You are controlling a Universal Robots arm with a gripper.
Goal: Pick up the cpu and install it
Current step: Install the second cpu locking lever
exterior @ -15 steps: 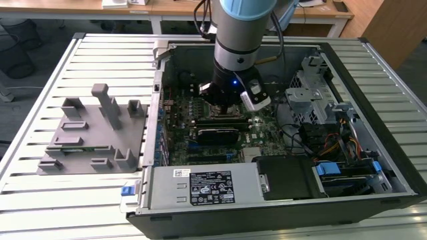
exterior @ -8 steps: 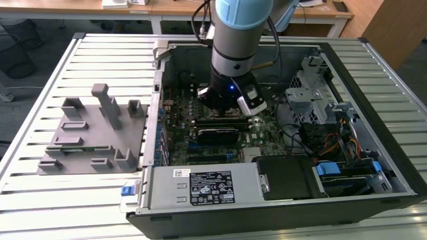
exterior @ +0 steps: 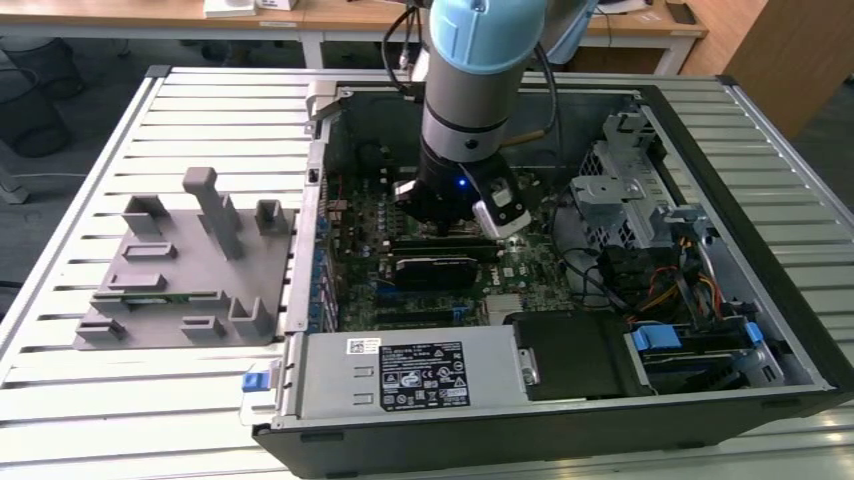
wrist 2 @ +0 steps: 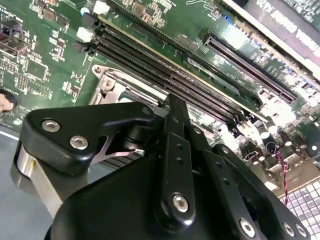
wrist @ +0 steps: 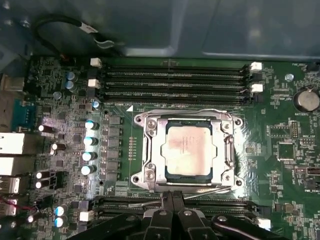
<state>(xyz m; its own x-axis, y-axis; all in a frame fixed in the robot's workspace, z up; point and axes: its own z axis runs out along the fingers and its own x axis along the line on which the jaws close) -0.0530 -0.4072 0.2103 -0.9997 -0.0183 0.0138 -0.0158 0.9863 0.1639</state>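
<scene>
Sitting inside the metal frame of the motherboard socket (wrist: 187,152), the cpu (wrist: 187,150) is showing its silvery top in the first wrist view, between two banks of memory slots (wrist: 175,80). The gripper (wrist: 170,200) is hovering just beside the socket's edge, fingers drawn together and holding nothing. In the exterior view, the arm (exterior: 467,110) is reaching down into the open computer case (exterior: 561,400).
</scene>
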